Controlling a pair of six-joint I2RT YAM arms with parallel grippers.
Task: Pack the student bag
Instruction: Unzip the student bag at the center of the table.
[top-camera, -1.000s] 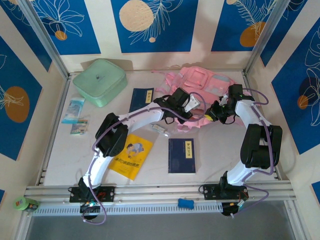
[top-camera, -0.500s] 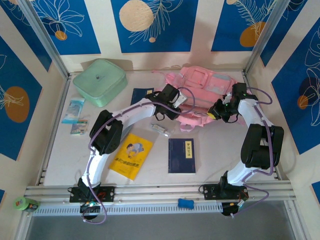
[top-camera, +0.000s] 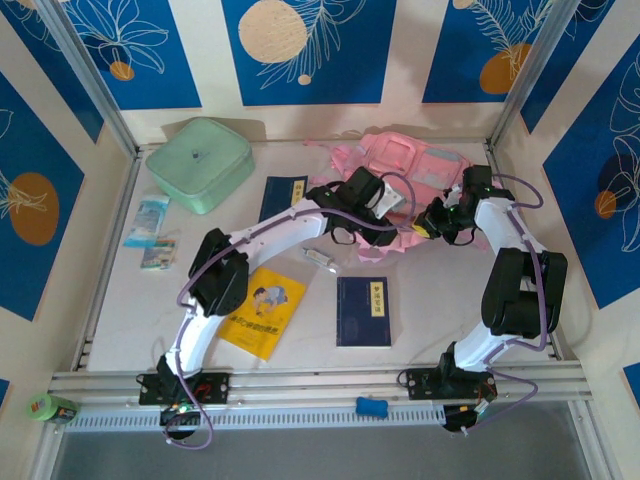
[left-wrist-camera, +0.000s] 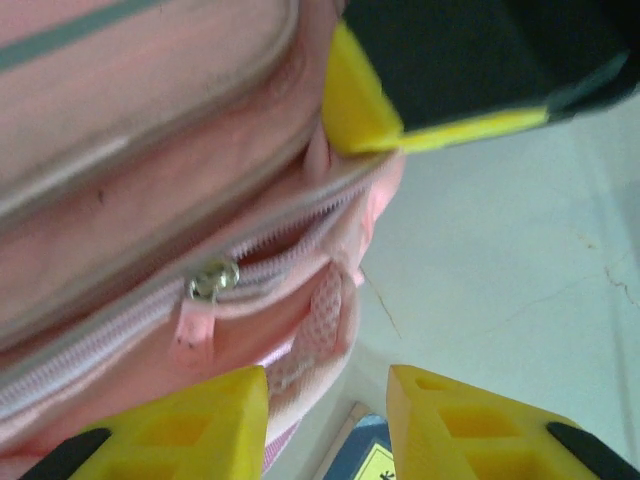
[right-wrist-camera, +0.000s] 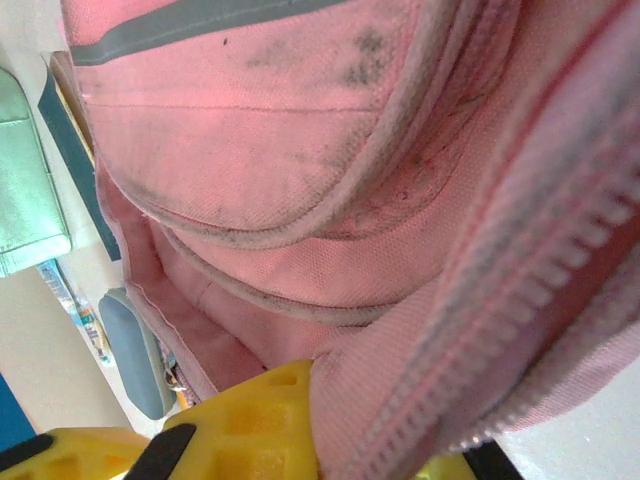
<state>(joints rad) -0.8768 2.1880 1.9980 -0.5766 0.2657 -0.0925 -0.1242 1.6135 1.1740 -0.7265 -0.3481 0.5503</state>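
The student bag (top-camera: 405, 165) is a pink backpack lying at the back of the table, right of centre. My left gripper (top-camera: 392, 207) hovers at its front edge. In the left wrist view this gripper (left-wrist-camera: 328, 430) is open, nothing between its yellow fingers (left-wrist-camera: 200, 425), with the bag's zip pull (left-wrist-camera: 210, 280) just ahead of them. My right gripper (top-camera: 432, 222) is at the bag's right front corner. In the right wrist view it (right-wrist-camera: 360, 440) is shut on the bag's zipped fabric edge (right-wrist-camera: 480, 330).
A mint green zip case (top-camera: 200, 160) stands at the back left. Two blue books (top-camera: 283, 198) (top-camera: 363, 310) and a yellow book (top-camera: 262, 310) lie on the table. Small packets (top-camera: 150, 222) lie at the left, and a small clear item (top-camera: 320, 258) lies beside the left arm.
My left gripper has opened from shut. It swung left, away from the bag's edge, then came back to it. The right gripper has kept its hold.
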